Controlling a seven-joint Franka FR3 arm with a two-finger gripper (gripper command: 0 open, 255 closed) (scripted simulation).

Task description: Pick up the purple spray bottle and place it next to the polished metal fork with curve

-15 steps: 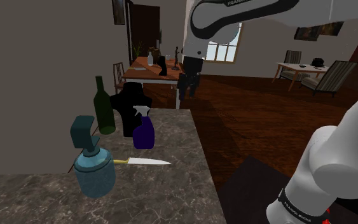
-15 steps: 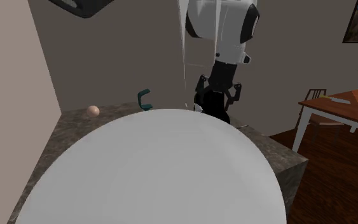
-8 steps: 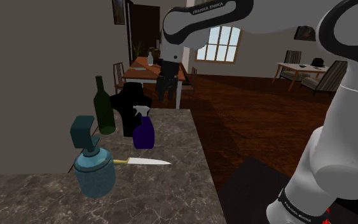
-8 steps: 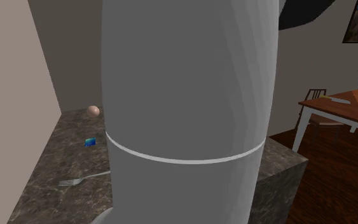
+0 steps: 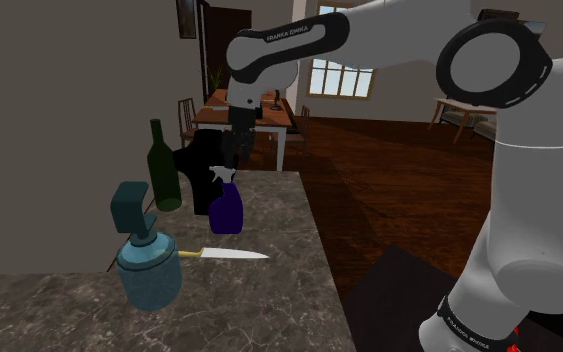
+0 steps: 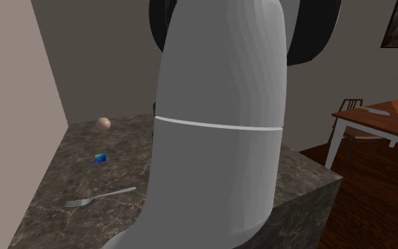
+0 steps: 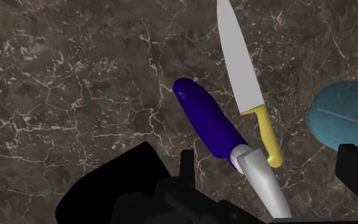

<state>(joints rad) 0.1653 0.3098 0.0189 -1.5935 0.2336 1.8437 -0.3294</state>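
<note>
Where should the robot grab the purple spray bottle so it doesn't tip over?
Probably the narrow top of the purple spray bottle, just under its grey spray head, coming down from above. It stands upright, the gripper hangs over it, and a black object crowds one side.

Arm (image 5: 529,200): glossy white rounded links, with a fat black ring joint (image 5: 494,62) up top. One black band (image 5: 289,30) with white FRANKA EMIKA lettering sits on the far link, a second lettered band (image 5: 466,335) is low on the near one, and a small red mark (image 5: 515,346) lies beside it. A thin pale seam (image 6: 218,126) circles the big white link.
</note>
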